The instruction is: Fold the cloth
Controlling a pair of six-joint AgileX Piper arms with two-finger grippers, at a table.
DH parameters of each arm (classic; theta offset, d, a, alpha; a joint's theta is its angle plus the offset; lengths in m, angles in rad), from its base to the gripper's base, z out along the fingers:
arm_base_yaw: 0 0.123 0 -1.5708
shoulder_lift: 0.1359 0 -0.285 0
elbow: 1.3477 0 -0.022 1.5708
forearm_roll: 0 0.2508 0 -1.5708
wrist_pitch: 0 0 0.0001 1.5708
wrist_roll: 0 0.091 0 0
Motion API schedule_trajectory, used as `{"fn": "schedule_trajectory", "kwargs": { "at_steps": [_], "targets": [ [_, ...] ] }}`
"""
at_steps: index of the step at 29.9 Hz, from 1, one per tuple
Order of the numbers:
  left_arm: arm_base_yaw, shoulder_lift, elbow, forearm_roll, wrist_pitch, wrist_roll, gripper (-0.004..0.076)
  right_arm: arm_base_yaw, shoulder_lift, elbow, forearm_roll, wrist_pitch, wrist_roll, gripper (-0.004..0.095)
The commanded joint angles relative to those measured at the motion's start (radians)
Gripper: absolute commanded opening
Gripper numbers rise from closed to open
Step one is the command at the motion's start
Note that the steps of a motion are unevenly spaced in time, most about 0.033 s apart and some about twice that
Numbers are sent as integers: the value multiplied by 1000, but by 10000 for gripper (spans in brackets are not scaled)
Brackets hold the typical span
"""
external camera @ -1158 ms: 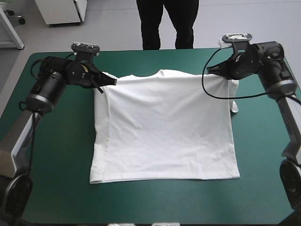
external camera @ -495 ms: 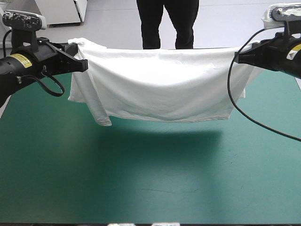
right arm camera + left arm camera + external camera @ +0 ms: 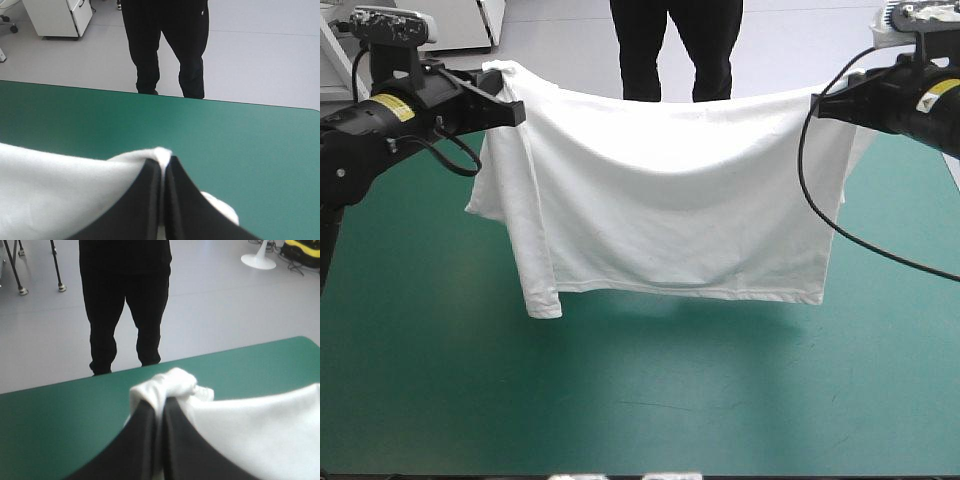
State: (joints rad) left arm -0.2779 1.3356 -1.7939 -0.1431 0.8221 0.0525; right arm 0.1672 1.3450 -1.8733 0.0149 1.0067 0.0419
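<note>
Two shoulders of the T-shirt (image 3: 670, 200) were pinched tight, one by the left gripper (image 3: 512, 110), one by the right gripper (image 3: 818, 104), level above the table (image 3: 620, 410). It hung between them like a curtain, width running arm to arm, hem lowest, apparently clear of the table.

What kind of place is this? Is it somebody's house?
Probably a robot lab or test room, not a house. The left gripper and right gripper hold a white T-shirt up over a big work table with a teal-green cover.
</note>
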Motion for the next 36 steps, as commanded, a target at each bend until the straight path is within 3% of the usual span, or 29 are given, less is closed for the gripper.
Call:
{"fn": "schedule_trajectory", "kwargs": {
  "at_steps": [1,4,11,16,20,25,30,36],
  "targets": [
    [0,25,-30,-30,-228,1,-9,-6,37,-30,-21,-171,-11,-17],
    [0,72,-38,-39,-330,1,-9,-6,103,-90,-52,-198,-11,-17],
    [0,220,-241,-44,-314,45,-9,-6,269,-321,-59,-190,-11,-17],
    [2,320,-297,-13,-210,56,-9,-29,341,-290,-45,-171,-13,-17],
    [2,396,-295,-11,-63,56,-9,-55,380,-238,-35,-124,-13,-17],
    [2,405,-188,0,-10,68,-9,-66,378,-105,-30,-63,-52,-17],
    [-2,376,-47,-25,109,76,-9,-66,347,32,9,-9,-89,-17],
    [-3,264,194,-83,125,126,-9,-66,282,182,44,71,-122,-17]
  ]
}}
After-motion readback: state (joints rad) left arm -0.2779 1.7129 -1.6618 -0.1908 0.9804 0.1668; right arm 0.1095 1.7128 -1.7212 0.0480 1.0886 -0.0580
